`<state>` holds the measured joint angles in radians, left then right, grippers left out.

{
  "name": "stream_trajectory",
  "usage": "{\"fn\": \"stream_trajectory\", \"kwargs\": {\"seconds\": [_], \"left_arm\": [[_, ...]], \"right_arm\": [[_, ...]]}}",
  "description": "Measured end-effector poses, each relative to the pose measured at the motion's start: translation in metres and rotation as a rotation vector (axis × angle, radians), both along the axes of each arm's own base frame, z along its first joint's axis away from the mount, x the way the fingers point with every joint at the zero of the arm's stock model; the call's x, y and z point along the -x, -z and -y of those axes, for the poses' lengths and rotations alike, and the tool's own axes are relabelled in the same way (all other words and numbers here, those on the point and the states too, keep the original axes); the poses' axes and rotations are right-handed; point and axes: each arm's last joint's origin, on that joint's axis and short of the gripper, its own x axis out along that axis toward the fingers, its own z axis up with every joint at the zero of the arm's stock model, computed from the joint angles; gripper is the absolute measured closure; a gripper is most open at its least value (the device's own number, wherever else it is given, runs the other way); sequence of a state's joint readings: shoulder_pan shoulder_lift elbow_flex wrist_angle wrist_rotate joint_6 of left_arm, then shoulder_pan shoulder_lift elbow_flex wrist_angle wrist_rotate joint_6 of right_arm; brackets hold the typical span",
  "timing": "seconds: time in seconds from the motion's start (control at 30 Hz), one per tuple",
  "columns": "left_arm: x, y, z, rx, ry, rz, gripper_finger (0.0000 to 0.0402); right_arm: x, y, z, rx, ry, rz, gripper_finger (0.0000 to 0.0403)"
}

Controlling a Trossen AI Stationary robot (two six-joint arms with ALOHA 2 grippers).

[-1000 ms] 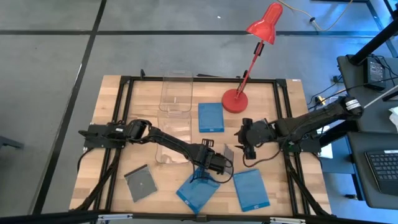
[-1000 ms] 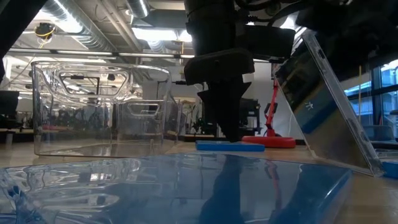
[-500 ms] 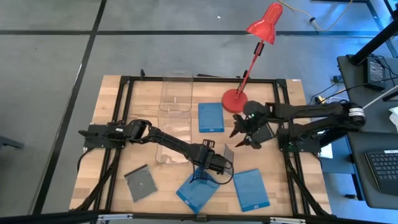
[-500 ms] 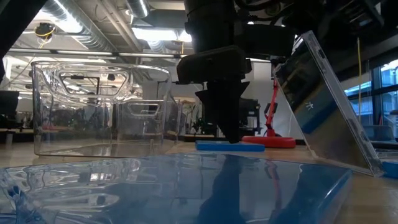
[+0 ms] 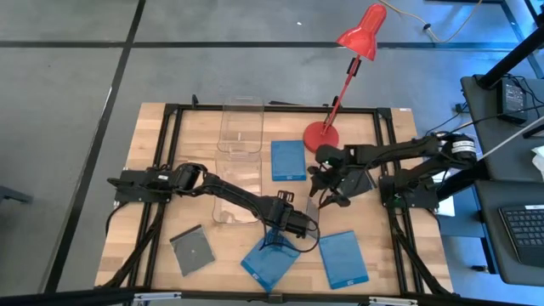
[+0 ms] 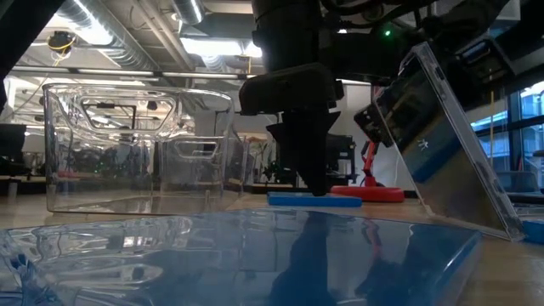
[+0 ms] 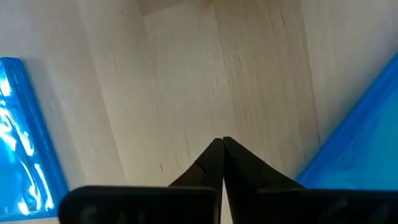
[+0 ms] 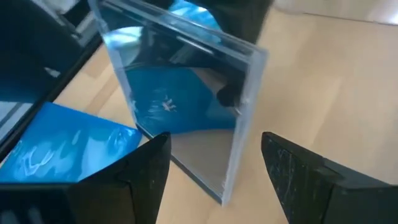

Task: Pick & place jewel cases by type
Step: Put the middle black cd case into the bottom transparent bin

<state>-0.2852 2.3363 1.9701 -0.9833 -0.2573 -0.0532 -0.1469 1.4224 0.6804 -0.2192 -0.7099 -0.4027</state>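
Here the right gripper [image 8: 214, 165], fingers spread wide and empty, faces the clear square jewel case [image 8: 186, 106] propped on edge against the shut left gripper [image 5: 293, 223], presumably steadying it for pickup near mid-table.

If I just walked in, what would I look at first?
Probably the clear jewel case standing tilted on its edge near the middle of the wooden table, with the open right gripper reaching toward it, one finger to each side. The left gripper, shut and holding nothing, points down at the table close by. You would also spot the bright red desk lamp at the table's far edge.
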Motion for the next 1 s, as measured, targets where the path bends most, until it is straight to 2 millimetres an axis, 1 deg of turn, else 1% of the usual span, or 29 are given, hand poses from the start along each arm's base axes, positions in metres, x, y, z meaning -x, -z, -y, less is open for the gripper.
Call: {"fn": "stream_trajectory", "kwargs": {"seconds": [0.13,0.23,0.37,0.53,0.67,1.0], "left_arm": [[0.0,0.0,0.001,0.041,0.015,-0.015,0.0398],[0.0,0.0,0.001,0.04,0.039,-0.023,0.0398],[-0.001,0.0,-0.004,0.039,0.039,-0.025,0.0398],[-0.002,0.001,-0.01,0.062,0.034,-0.033,0.0398],[-0.002,0.001,-0.01,0.053,0.065,-0.038,0.0398],[-0.002,0.001,-0.011,0.049,0.079,-0.046,0.0398]], "right_arm": [[-0.003,0.009,0.0,0.013,-0.035,0.001,0.0148],[-0.006,0.013,0.0,-0.024,-0.059,0.002,0.0148],[-0.01,0.023,0.0,-0.049,-0.069,-0.015,0.0148],[-0.012,0.032,-0.002,-0.15,-0.124,-0.036,0.0154],[-0.013,0.033,-0.003,-0.19,-0.135,-0.041,0.0179],[-0.012,0.033,-0.003,-0.197,-0.143,-0.039,0.0278]]}}
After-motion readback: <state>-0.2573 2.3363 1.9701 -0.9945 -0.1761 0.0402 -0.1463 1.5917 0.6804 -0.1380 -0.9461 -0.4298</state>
